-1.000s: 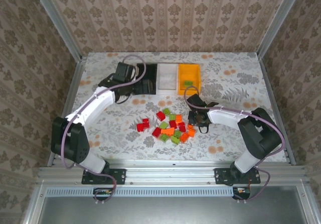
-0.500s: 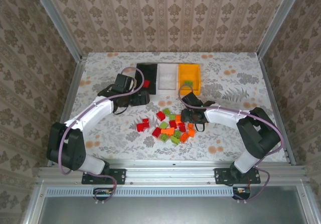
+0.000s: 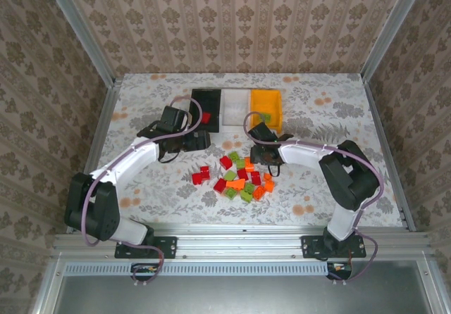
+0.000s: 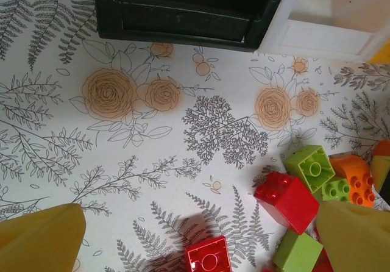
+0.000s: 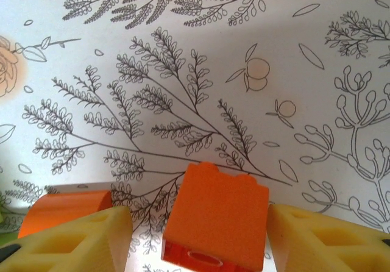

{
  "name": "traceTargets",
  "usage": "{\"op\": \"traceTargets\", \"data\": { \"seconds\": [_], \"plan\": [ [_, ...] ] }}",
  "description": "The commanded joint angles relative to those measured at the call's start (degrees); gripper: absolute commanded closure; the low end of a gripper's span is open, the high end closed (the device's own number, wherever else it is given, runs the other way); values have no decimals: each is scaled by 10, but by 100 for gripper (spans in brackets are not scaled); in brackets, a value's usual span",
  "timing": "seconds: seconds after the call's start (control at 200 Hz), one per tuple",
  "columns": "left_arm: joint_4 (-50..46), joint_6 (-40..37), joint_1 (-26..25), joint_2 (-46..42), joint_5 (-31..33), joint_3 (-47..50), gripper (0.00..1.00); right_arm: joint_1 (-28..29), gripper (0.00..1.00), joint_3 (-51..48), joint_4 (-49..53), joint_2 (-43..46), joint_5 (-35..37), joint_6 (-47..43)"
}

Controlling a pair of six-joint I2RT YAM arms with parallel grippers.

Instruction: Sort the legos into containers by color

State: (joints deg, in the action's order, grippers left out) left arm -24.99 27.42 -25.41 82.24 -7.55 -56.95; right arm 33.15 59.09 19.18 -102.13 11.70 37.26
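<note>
From above: holding the right gripper [image 3: 258, 152] low at the heap of small red, orange and green plastic bricks [image 3: 239, 177]; hovering the left gripper [image 3: 199, 141] wide-spread near the black square plastic bin [image 3: 206, 110]. Left wrist: hanging above a red plastic brick [image 4: 286, 202]. Right wrist: risking a skewed pinch, straddling an orange plastic brick [image 5: 216, 214] half-open, off-centre.

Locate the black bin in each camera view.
Top external: black bin at the back, leftmost of three.
Left wrist: its dark wall along the top edge.
Right wrist: orange brick on floral cloth.
Shared landmark: white bin adjoining it.
</note>
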Motion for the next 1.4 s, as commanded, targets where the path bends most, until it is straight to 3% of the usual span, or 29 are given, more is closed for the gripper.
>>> {"op": "traceTargets", "data": {
  "seconds": [0.0, 0.205, 0.39, 0.51, 0.665, 0.805, 1.0, 1.16, 1.305, 1.395],
  "plan": [
    [4, 3, 2, -9, -7, 2, 0, -5, 44, 3, 3, -36, 26, -5],
    [2, 3, 2, -10, -6, 0, 0, -5, 63, 4, -7, -42, 43, 12],
    [1, 2, 2, -10, -5, 3, 0, -5, 72, -8, -10, -29, 49, 11],
    [7, 5, 2, -9, -9, 5, 0, 0, 74, -8, -5, 25, 58, -4],
    [50, 33, 3, 1, -25, 39, 0, 2, 73, 120, 44, 23, 59, -67],
    [120, 81, 12, 3, -70, 102, 0, -7, 73, 293, 88, -97, 47, -135],
    [97, 71, 0, -15, -76, 130, 0, -16, 72, 524, 201, -253, 51, -184],
    [54, 59, -23, -42, -55, 133, 0, -21, 68, 578, 216, -290, 47, -193],
    [20, 62, -35, -64, -32, 139, 0, -22, 51, 593, 220, -288, 40, -209],
    [-1, 75, -49, -70, -9, 144, 1, -20, 48, 578, 207, -258, 27, -208]
  ]
}}
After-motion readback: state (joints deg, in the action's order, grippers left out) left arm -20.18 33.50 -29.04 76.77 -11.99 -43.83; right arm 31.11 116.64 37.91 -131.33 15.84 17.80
